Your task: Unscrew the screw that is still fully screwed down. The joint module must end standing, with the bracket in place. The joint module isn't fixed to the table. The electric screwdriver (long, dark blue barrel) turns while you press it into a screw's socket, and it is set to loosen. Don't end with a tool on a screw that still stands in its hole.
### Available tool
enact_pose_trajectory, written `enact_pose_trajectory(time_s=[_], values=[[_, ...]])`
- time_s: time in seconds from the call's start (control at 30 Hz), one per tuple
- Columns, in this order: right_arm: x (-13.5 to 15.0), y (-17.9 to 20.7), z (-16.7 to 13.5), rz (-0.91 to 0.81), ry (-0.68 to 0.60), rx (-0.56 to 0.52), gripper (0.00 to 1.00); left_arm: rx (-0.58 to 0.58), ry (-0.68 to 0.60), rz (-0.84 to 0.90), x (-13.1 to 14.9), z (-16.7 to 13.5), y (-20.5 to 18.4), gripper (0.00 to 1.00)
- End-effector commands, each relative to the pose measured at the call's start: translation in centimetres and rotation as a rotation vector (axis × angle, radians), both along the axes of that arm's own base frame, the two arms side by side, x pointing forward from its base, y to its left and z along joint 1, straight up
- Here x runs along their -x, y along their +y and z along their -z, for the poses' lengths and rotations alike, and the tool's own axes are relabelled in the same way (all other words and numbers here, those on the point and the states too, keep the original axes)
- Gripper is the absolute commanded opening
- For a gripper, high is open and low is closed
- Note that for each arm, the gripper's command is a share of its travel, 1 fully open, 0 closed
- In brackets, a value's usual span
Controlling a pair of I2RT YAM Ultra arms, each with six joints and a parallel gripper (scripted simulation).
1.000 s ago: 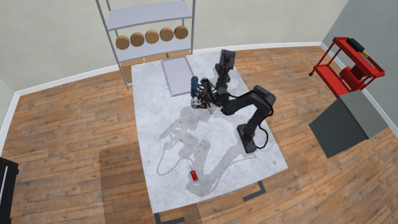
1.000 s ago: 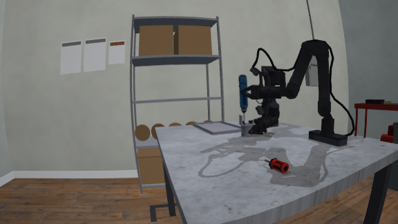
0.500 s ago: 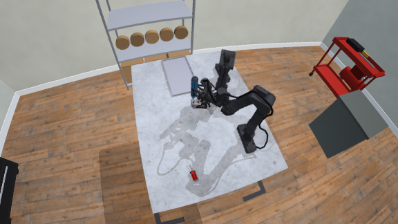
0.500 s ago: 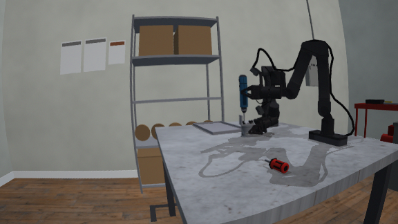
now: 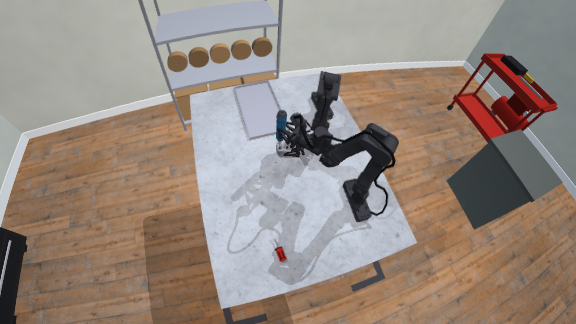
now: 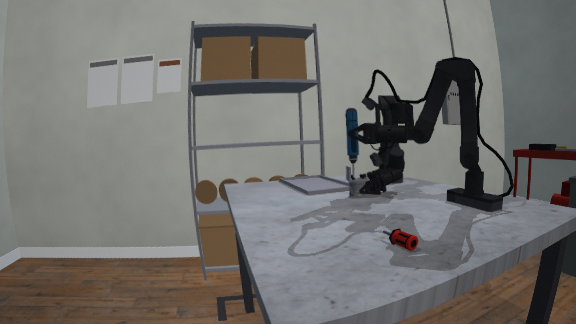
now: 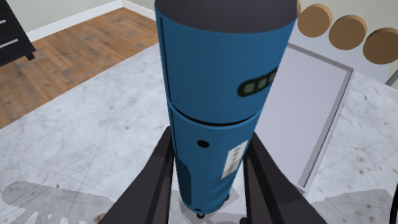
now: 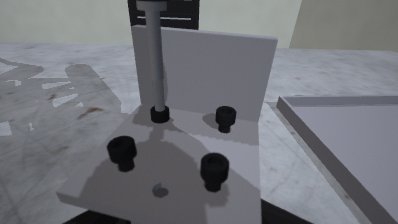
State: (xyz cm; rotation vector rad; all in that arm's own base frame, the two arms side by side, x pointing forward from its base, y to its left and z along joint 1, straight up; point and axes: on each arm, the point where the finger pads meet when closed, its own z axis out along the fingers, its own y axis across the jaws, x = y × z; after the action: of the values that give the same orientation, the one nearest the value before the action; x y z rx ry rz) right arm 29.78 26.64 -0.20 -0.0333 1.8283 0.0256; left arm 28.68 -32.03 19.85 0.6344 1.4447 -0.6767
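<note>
While the bracket [image 6: 348, 173] [image 8: 210, 70] obscures the right fingers' [image 6: 371, 188] [image 8: 285, 212] state, left fingers [image 6: 357, 133] grip the screwdriver [image 5: 281, 122] [image 6: 352, 122] [image 7: 220, 70] [image 8: 156, 60].
</note>
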Motion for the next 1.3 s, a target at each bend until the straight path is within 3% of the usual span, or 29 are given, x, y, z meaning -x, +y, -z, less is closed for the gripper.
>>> enact_pose_trajectory(time_s=[0.0, 0.83, 0.97, 1.27], values=[[-0.1, 0.1, -0.3, 0.002, -0.005, -0.010, 0.59, 0.053, -0.044, 0.000, 0.1, -1.8, 0.3, 0.42], [-0.1, 0.1, -0.3, 0.002, -0.005, -0.010, 0.59, 0.060, -0.051, 0.000, 0.0, -2.1, 0.1, 0.42], [-0.1, 0.1, -0.3, 0.002, -0.005, -0.010, 0.59, 0.038, -0.031, 0.000, 0.0, -0.8, 0.1, 0.42], [-0.1, 0.1, -0.3, 0.002, -0.005, -0.010, 0.59, 0.056, -0.047, 0.000, 0.2, -1.8, 0.3, 0.42]])
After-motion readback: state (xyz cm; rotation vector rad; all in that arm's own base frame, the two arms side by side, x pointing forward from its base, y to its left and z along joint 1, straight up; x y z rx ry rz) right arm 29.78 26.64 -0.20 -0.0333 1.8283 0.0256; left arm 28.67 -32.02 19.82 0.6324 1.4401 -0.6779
